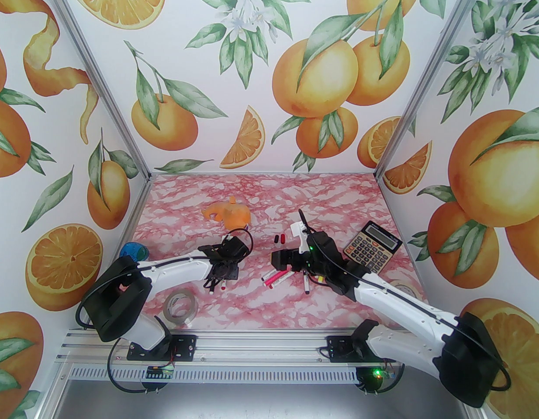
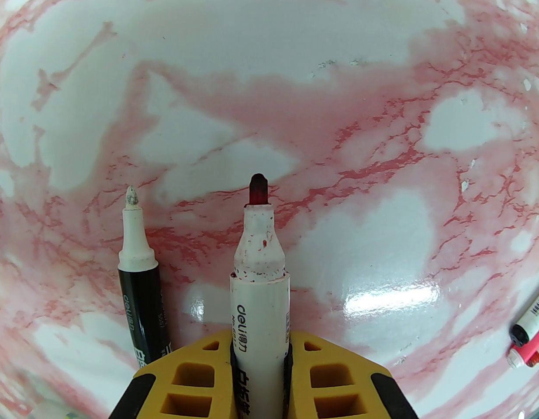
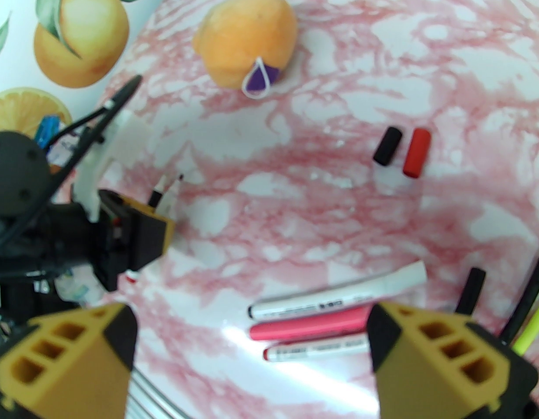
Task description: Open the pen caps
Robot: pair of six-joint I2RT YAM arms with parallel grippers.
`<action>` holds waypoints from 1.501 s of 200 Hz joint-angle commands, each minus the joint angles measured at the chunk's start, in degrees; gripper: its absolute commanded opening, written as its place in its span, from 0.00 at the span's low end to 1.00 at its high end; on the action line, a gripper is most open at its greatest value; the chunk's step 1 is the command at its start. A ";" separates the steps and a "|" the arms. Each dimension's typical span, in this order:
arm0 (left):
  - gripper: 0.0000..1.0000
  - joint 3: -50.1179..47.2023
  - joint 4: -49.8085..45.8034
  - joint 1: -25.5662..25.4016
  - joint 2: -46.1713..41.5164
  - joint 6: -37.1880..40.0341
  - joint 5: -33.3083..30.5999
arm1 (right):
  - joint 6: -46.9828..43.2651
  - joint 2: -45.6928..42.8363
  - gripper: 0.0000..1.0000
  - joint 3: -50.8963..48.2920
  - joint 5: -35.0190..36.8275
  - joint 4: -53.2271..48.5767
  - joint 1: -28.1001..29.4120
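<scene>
**Tabletop** [image 1: 260,308], pink marbled. It carries everything, and the working patch lies between the two arms.

**Calculator** [image 1: 373,247], **orange plush toy** [image 1: 230,214], **tape roll** [image 1: 178,306]. These sit toward the edges, apparently clutter kept away from the pens.

**Right gripper** [image 3: 252,321]. The jaws are spread wide and empty, hanging above the pen cluster, probably placed to take the next one.

**Left gripper** [image 2: 260,356]. The jaws pinch the barrel of a white marker [image 2: 260,303] low over the table. Its red nib is bare and points outward. Gripping the barrel would leave the cap end free for the other arm.

**Black marker** [image 2: 143,295]. It is uncapped and lies just beside the held one. Its lower barrel is cut off by the finger, so it cannot be told whether it lies loose or is caught in the grip.

**Pen cluster.** A white pen [image 3: 335,299], a pink pen [image 3: 309,325] and a red-ended pen [image 3: 317,349] lie side by side. The right ends of the last two are hidden behind the gripper finger, and whether they are capped is hard to make out. A yellow pen [image 3: 533,325] is cropped at the frame edge.

**Pen caps.** A red cap [image 3: 416,153] and a black cap [image 3: 388,145], already off, lie side by side on bare table beyond the cluster, well apart from both grippers.
</scene>
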 commanded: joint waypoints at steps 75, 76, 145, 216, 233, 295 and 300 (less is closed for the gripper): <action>0.23 -0.11 -0.64 0.24 0.30 -1.82 -0.46 | 0.01 0.32 0.92 -0.68 1.91 -0.34 0.35; 0.23 -0.15 -0.61 0.28 0.27 -1.82 -0.51 | 0.04 0.28 0.92 -0.71 1.87 -0.29 0.32; 0.28 -0.09 -1.68 0.26 -1.96 -2.20 -0.91 | 0.00 -0.19 0.92 -0.91 1.91 -0.75 0.34; 0.31 4.54 -0.38 -1.34 -9.21 2.68 2.61 | 0.19 -1.85 0.92 -1.49 4.64 -2.12 0.36; 0.31 4.81 4.76 -1.27 -8.82 7.14 7.77 | 0.02 -2.28 0.92 -1.20 6.41 -3.28 0.30; 0.36 11.89 15.66 -1.60 0.68 18.79 28.56 | -1.54 -6.15 0.92 0.23 12.49 -11.38 -0.17; 0.36 12.66 15.94 -1.68 1.56 19.70 29.77 | -1.45 -6.82 0.92 0.14 13.10 -12.16 -0.24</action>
